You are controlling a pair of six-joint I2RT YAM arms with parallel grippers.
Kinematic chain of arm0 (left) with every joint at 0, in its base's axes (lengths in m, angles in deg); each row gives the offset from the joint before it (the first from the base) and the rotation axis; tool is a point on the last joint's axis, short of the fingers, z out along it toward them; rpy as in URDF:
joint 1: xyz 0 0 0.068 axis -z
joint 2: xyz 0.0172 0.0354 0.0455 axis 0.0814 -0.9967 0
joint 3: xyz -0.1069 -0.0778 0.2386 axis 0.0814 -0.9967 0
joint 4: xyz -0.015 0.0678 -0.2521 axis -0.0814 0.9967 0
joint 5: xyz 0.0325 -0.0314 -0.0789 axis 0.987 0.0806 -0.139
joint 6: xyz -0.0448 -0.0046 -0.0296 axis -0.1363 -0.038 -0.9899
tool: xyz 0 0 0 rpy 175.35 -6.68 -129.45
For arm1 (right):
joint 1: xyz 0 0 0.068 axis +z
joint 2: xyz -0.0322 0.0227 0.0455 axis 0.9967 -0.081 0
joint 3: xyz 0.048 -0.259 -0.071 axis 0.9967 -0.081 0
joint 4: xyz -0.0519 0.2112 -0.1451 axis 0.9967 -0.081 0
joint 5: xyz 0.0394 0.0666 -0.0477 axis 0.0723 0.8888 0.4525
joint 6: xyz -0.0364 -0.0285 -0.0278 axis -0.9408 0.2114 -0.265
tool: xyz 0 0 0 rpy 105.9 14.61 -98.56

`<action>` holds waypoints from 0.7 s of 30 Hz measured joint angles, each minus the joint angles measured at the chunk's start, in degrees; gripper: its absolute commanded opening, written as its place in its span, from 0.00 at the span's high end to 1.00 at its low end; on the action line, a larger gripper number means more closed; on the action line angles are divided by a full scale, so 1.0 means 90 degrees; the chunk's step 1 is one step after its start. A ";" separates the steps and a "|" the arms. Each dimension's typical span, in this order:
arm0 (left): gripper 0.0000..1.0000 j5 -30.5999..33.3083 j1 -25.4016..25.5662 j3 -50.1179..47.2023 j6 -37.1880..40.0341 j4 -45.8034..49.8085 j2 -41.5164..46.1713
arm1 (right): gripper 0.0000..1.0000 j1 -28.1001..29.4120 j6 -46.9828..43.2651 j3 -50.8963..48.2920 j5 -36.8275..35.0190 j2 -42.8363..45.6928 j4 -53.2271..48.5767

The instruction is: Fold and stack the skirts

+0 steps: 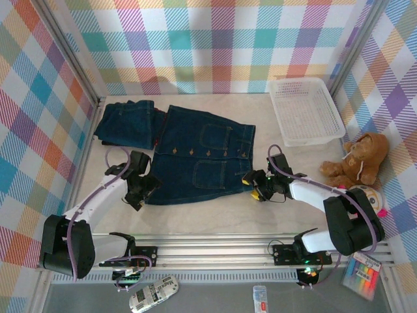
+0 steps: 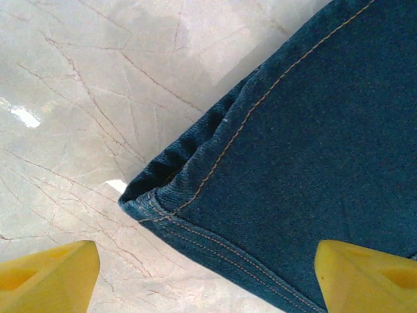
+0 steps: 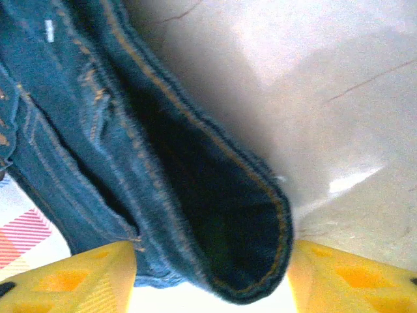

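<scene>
The worktop (image 1: 215,218) carries 2 dark blue denim skirts: 1 spread skirt (image 1: 202,156) and 1 folded skirt (image 1: 127,124). There is also 1 white mesh basket (image 1: 306,111), 1 brown teddy bear (image 1: 358,160) and 2 tools: the left tool (image 1: 146,189) and the right tool (image 1: 255,184).

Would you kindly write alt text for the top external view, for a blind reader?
A dark blue denim skirt lies spread on the table, the left gripper at its near left corner and the right gripper at its near right corner. Folded denim lies far left; a white basket and a teddy bear sit at right.
</scene>
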 measured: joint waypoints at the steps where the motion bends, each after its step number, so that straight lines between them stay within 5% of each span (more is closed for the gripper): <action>1: 0.15 0.0000 0.0000 -0.0029 0.0002 -0.0022 -0.0002 | 0.55 0.0010 -0.0002 -0.0022 -0.0029 -0.0002 0.0002; 8: 0.25 -0.0051 0.0080 -0.0335 -0.0126 -0.0233 -0.0041 | 1.00 0.0049 0.0119 -0.0080 -0.0243 -0.0015 0.0119; 21: 0.37 0.0238 0.0299 -0.0964 -0.0984 -0.0777 -0.0041 | 1.00 0.0068 0.0146 -0.0092 -0.0262 -0.0049 0.0253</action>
